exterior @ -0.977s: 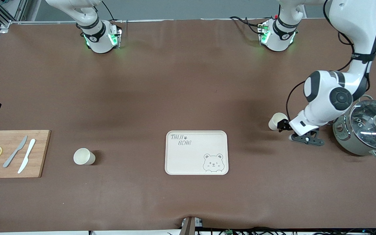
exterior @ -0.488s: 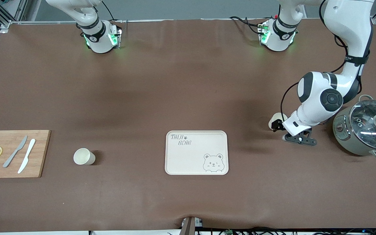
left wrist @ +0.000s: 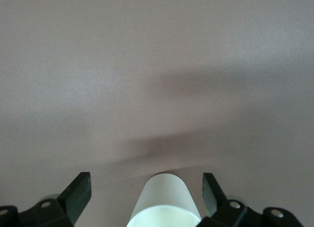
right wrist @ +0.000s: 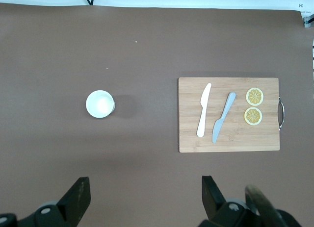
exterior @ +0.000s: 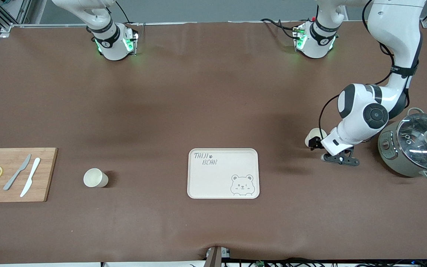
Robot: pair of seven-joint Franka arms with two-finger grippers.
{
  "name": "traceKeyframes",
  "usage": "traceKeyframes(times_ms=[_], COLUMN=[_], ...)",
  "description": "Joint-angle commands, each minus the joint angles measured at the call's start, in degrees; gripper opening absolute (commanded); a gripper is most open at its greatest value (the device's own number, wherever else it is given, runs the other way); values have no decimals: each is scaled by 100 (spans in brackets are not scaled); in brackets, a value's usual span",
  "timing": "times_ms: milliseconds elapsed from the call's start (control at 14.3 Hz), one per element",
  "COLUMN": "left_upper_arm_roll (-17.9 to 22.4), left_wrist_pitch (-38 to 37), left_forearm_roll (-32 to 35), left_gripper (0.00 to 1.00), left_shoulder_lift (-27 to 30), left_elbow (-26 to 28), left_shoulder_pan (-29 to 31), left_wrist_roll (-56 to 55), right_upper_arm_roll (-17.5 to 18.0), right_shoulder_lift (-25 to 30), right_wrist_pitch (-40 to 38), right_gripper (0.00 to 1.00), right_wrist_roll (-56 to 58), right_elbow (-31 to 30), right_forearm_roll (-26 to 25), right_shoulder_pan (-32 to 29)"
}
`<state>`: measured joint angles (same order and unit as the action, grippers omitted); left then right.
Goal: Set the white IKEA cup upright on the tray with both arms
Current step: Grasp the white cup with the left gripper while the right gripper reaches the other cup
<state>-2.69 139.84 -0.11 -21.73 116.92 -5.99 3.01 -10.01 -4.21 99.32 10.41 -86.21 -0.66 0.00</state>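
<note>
Where grey lettering reads TAIJI BEAR, tray (exterior: pixel 223 173)

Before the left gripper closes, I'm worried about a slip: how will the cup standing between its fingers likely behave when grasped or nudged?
The white cup stands upright, so a nudge would probably slide or tip it. It looks smooth and thin-walled, likely light and a bit slippery. The left gripper is open with fingers on both sides of it, which should centre it.

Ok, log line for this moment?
left gripper: open around upright cup | right gripper: open, waiting | tray: bare
</note>
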Motion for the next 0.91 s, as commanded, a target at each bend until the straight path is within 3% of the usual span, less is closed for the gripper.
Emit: traceKeyframes(times_ms=[0,419,628,837], left_upper_arm_roll=[5,5,5,5], left_wrist_pitch=[254,281,202,-26], left_forearm_roll=[-15,-7,-7,-7], left_gripper=[100,100,100,100], left_shoulder_lift=[-120,-121,10,186], left_elbow=[32,50,67,68], left_shoulder_pan=[27,150,150,159], left_wrist_roll=[-2,95,86,95], right_upper_arm_roll=[61,87,87,96], right_shoulder_lift=[78,-80,-299,-379], right_wrist_pitch=[-9,35,61,323], right_gripper=[100,100,100,100], right_wrist_roll=[-65,-74,-84,-74], right_elbow=[-19,-36,-10,-1], right_forearm_roll=[-5,22,381,400], right_shoulder_pan=[-53,69,175,403])
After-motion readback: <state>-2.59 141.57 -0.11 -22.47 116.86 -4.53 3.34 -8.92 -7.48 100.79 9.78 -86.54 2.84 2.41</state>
